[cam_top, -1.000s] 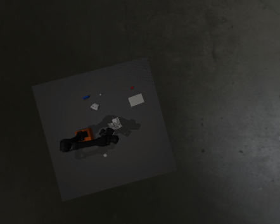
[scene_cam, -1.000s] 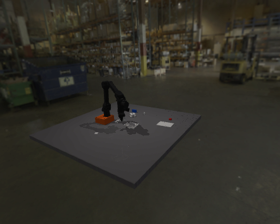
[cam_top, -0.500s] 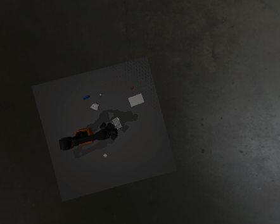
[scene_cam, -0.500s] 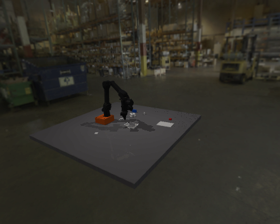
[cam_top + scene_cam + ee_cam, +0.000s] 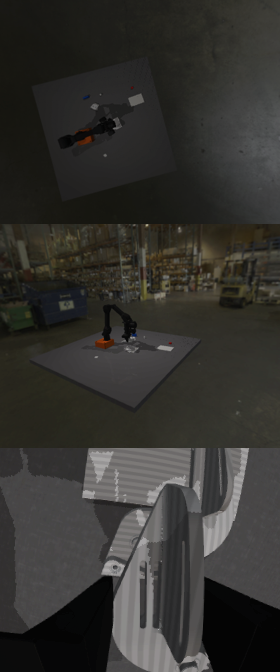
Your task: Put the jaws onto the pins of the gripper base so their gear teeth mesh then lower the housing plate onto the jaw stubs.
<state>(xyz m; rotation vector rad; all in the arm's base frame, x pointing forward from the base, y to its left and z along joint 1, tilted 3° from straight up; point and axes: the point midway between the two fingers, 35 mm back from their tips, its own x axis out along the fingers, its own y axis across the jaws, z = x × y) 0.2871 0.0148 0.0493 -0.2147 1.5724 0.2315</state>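
My gripper (image 5: 151, 584) (image 5: 127, 341) is shut on a grey, pointed jaw (image 5: 172, 573) with two slots, held by its wide end. The gripper base (image 5: 117, 123) (image 5: 131, 349) (image 5: 125, 533) lies under the held jaw, partly hidden by it. A corner hole of the base shows at left in the wrist view. Another grey jaw shape (image 5: 222, 485) shows at the upper right there; its seat on a pin is hidden. Whether the held jaw touches the base is unclear. A pale piece with small holes, apparently the housing plate (image 5: 94, 106), lies apart, left of the base in the top view.
A pale rectangular pad (image 5: 136, 99) (image 5: 165, 348) lies beyond the base. A red piece (image 5: 132, 87) (image 5: 170, 343) is near it. A blue piece (image 5: 85, 97) (image 5: 134, 335) and a small white piece (image 5: 101, 94) lie behind the housing plate. Another small pale piece (image 5: 105, 155) (image 5: 96, 357) lies opposite.
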